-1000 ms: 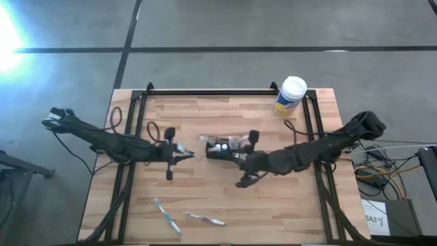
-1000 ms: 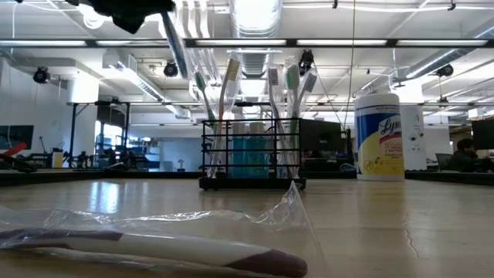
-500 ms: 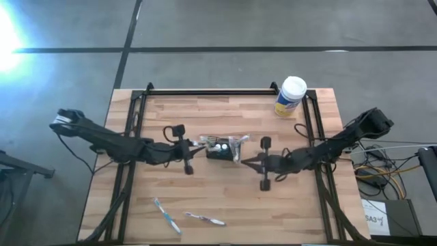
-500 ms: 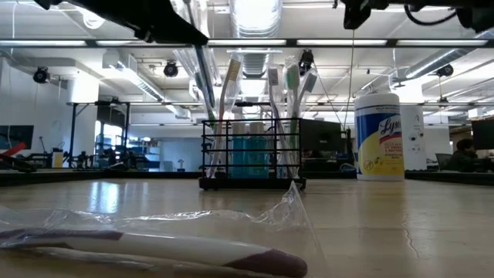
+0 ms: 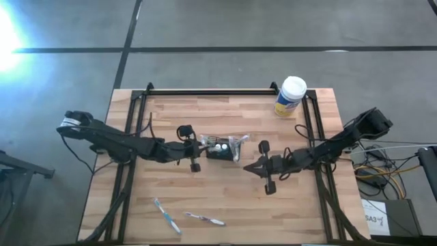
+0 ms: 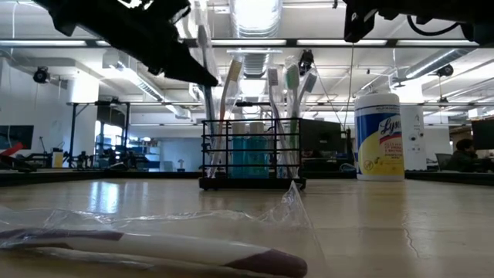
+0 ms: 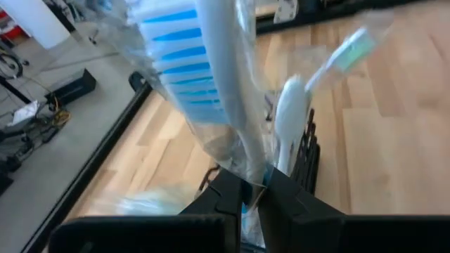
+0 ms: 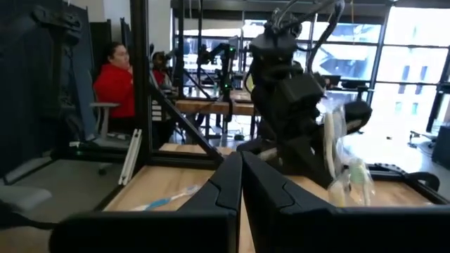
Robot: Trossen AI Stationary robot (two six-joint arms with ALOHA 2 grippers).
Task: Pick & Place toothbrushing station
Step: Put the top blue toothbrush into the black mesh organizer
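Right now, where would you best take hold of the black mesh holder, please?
Probably low, across its narrow width, with the right pincer coming in level from the right end. Upright brushes crowd the top of the holder, and the left pincer, holding a wrapped brush, blocks the left.

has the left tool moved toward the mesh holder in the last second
Yes. In the high view the left tool, shut on a wrapped toothbrush, has shifted rightward along the table to the black mesh holder, which stays put.
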